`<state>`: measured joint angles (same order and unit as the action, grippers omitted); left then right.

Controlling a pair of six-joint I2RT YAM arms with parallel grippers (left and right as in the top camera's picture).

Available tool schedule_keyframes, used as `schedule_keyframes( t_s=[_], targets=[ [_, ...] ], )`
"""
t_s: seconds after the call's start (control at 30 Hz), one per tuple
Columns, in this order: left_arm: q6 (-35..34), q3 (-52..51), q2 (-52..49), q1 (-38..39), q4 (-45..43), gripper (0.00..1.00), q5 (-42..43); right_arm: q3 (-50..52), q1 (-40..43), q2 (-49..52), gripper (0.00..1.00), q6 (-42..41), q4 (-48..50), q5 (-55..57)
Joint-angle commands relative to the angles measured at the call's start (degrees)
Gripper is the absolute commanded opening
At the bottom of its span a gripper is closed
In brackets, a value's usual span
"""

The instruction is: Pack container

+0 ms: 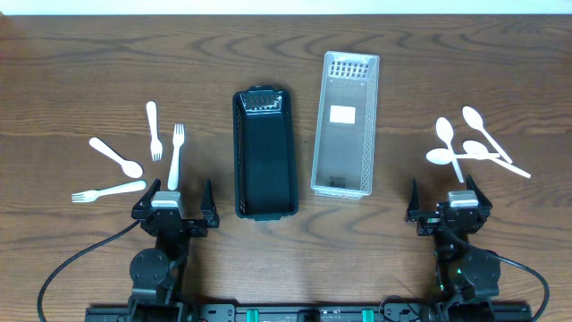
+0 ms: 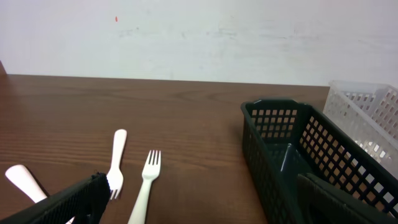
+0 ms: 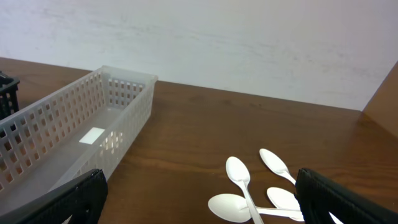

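Dark basket (image 1: 265, 165), black or perhaps deep green, grid-holed walls; clear basket (image 1: 344, 152) likewise gridded, white label (image 1: 341, 114); white forks (image 1: 176, 156) and spoons (image 1: 444, 131); brown wood-grain counter (image 1: 89, 72).

A dark wooden surface (image 1: 80, 63) is seen, on which a black basket (image 1: 265, 161) and a clear basket (image 1: 344, 148) are laid side by side near the middle. Three white forks (image 1: 176, 161) and one spoon (image 1: 130, 166) are scattered to the left. Four white spoons (image 1: 444, 131) are clustered to the right.

Black basket (image 2: 323, 149) and clear basket (image 2: 367, 112), near ends beyond left wrist view's edges.
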<state>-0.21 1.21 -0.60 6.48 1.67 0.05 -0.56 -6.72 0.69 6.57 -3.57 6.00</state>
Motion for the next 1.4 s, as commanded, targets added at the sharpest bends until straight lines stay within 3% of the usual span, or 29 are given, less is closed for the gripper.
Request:
schedule_keyframes(
  t_s=[0.0,1.37],
  targets=[
    [-0.3,-1.0,0.4,0.0,2.4,0.98,-0.9,0.2,-0.7,-0.4,0.99,0.6,-0.1,-0.2],
    [-0.3,-1.0,0.4,0.0,2.4,0.98,-0.9,0.2,-0.7,-0.4,0.99,0.5,-0.1,-0.2]
  ],
)
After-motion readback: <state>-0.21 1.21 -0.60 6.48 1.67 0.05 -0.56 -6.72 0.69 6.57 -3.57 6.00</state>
